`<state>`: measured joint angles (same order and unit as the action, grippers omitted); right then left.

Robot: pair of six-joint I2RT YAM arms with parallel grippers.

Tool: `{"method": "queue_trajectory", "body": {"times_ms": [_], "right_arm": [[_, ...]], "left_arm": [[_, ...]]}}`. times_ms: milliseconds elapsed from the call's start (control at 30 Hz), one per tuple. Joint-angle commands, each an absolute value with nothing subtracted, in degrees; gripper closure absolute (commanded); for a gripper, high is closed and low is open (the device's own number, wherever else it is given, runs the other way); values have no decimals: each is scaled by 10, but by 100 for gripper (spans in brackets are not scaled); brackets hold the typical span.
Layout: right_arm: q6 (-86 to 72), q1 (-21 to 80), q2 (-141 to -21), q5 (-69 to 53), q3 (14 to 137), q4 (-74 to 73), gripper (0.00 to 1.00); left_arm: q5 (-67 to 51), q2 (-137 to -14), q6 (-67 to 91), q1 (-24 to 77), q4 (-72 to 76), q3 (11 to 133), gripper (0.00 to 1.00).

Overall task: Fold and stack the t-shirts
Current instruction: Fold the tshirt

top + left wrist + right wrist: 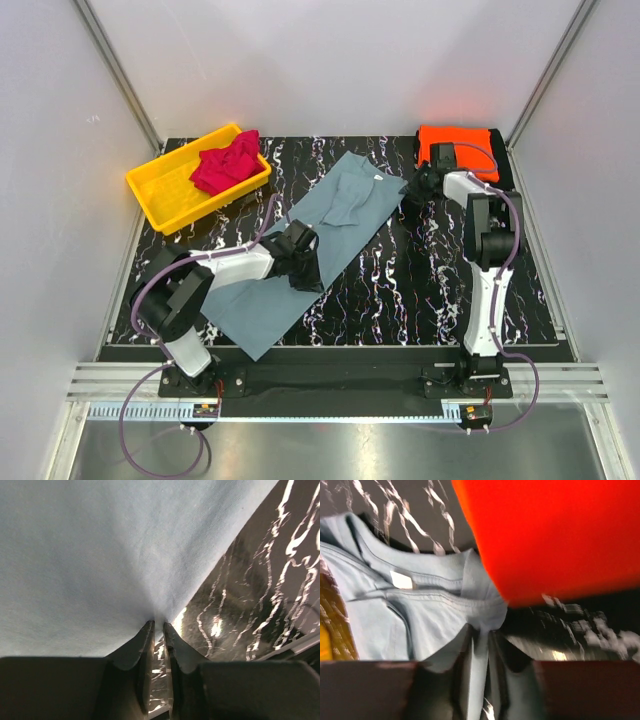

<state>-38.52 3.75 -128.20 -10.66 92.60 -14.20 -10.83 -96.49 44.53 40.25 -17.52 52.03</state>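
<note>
dusty grey-blue cloth t-shirt (345, 205) lies diagonally on worktop (420, 290), right of yellow plastic bin (165, 190) | left gripper (158, 624) nearly closed, pinching its edge | right gripper (482, 630), blurred, closing on cloth near collar | bright orange t-shirt (460, 140) farther right | crimson t-shirt (225, 165) inside bin

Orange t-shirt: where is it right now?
Top view: the orange t-shirt lies folded at the table's far right corner, just beyond the right tool, which is closing on the grey-blue t-shirt near the collar.
</note>
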Motion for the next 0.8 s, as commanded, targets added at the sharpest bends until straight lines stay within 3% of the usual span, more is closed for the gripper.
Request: {"method": "queue_trajectory", "body": {"times_ms": [0,100,267,400,433,500,633,767], "right_arm": [[-376,29,-1330,-119,988,-145,76],[-362,24,-1377,-155,1070,-156,87],[-335,21,-1462,-173,1206,-199,87],[-311,12,-1531,-172,1387,-287,80],[-308,11,-1560,-172,1425,-314,72],[-301,9,-1571,-153,1502,-401,66],[-339,12,-1438,-109,1377,-422,57],[-380,34,-1277,-73,1135,-401,46]], "left_arm": [[-141,-963,501,414,-133,524,81],[-161,-976,531,428,-86,546,80],[-182,-1025,539,452,-110,648,73],[-189,-1024,488,452,-162,703,66],[-192,-1020,474,451,-176,714,66],[-192,-1002,440,442,-214,729,66],[-177,-928,389,399,-240,698,66],[-217,-861,345,300,-280,668,67]]}}
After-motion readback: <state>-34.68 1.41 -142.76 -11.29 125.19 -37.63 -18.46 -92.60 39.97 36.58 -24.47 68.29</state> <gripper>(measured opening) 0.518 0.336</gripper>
